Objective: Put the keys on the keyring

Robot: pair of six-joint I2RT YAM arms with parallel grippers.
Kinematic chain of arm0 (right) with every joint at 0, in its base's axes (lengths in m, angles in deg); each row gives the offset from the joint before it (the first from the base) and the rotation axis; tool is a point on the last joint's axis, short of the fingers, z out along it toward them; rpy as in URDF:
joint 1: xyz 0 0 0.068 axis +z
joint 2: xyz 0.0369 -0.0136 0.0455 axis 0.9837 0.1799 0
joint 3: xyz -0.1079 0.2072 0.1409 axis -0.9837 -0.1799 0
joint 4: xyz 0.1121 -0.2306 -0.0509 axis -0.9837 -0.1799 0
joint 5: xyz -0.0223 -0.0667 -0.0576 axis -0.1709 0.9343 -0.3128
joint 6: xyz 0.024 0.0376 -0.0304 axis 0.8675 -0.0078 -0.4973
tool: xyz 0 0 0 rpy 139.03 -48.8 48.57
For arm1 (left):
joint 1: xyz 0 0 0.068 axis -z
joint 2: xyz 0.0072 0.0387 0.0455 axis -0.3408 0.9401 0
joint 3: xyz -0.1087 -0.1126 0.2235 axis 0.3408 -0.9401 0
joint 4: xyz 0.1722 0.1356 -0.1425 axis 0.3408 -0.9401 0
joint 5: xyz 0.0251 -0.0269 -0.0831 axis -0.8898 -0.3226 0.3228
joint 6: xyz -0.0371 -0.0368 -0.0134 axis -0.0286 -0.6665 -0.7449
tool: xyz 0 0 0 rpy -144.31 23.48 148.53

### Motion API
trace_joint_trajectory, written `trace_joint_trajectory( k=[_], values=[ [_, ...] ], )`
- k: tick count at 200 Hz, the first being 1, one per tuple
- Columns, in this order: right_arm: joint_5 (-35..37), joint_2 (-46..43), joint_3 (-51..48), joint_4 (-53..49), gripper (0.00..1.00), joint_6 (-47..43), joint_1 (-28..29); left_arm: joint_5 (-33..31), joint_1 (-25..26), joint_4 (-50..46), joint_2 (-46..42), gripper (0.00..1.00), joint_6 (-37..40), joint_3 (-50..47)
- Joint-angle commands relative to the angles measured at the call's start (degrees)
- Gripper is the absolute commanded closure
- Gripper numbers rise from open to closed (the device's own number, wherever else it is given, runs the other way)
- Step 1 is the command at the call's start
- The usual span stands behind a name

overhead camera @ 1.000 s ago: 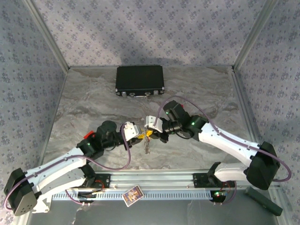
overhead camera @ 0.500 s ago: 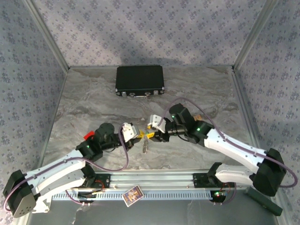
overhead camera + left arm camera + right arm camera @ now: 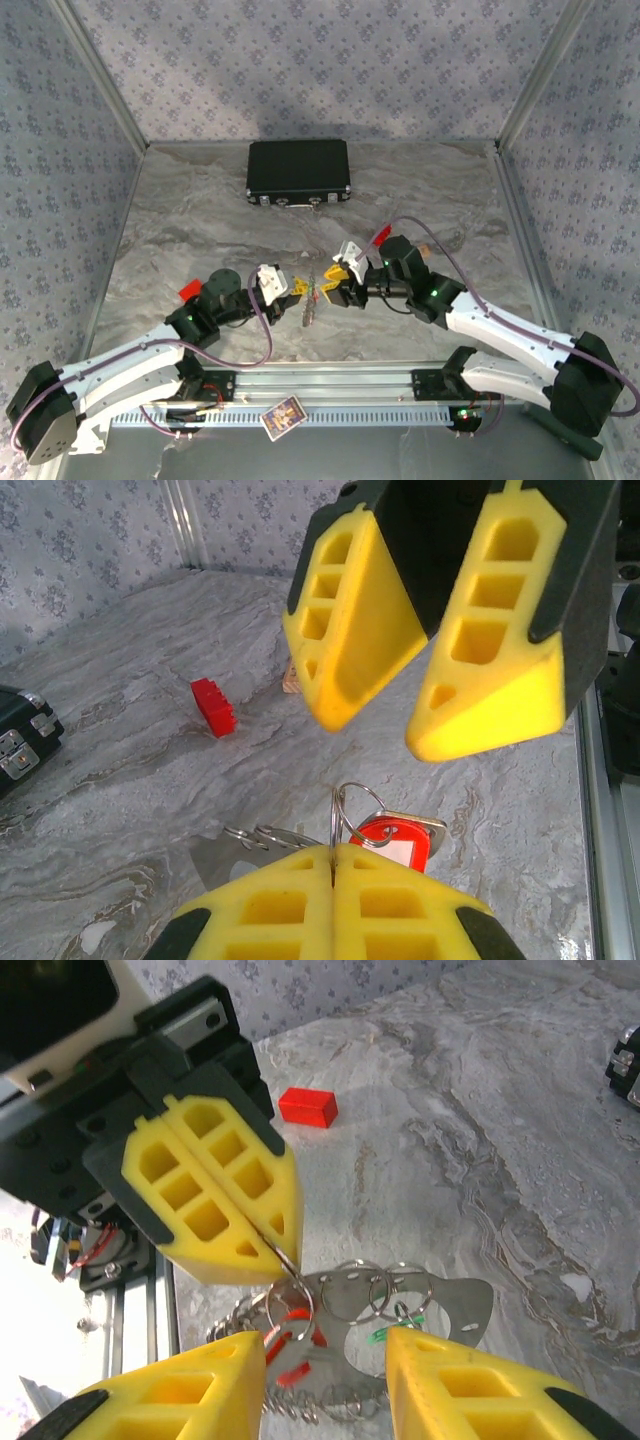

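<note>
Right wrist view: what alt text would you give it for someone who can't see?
The left gripper, yellow fingers shut, pinches the thin silver keyring, which carries a red key. The right gripper's open fingers flank the bunch of rings below; a red block lies on the table behind.

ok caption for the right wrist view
Left tool shut on a split ring; right tool open around the key bunch

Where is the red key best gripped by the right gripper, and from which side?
Probably its flat red head, from the side away from the left gripper, which pinches the ring beside it; the head is exposed and broad.
</note>
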Motion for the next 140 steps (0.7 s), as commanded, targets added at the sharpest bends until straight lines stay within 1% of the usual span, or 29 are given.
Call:
trace_joint_trajectory(
  k=[1, 31, 53, 71, 96, 119, 140],
  values=[
    [-1.85, 0.71, -0.13, 4.01, 0.63, 4.67, 0.07, 1.59, 0.12, 3.98, -1.11, 1.00, -0.33, 0.00],
    [-4.11, 2.13, 0.09, 4.76, 0.65, 7.99, 0.04, 1.95, 0.22, 4.98, -1.13, 1.00, -0.74, -0.17],
    [-4.25, 3.26, 0.32, 3.93, 0.68, 9.02, 0.02, 2.19, 0.19, 5.35, -1.22, 1.00, -0.66, -0.20],
    [-6.28, 4.35, 0.89, 4.04, 0.69, 9.56, -0.07, 2.45, 0.22, 5.44, -1.41, 1.00, -0.57, -0.04],
    [-9.27, 5.48, 1.54, 4.61, 0.76, 10.08, 0.00, 2.47, 0.16, 5.43, -1.42, 1.00, -0.39, 0.03],
    [-9.12, 5.49, 1.38, 4.56, 0.85, 9.68, -0.16, 2.47, 0.22, 5.38, -1.48, 1.00, -0.35, 0.18],
    [-9.12, 5.57, 1.52, 4.54, 0.91, 9.77, -0.37, 2.66, 0.15, 5.30, -1.52, 1.00, -0.29, 0.15]
  ],
)
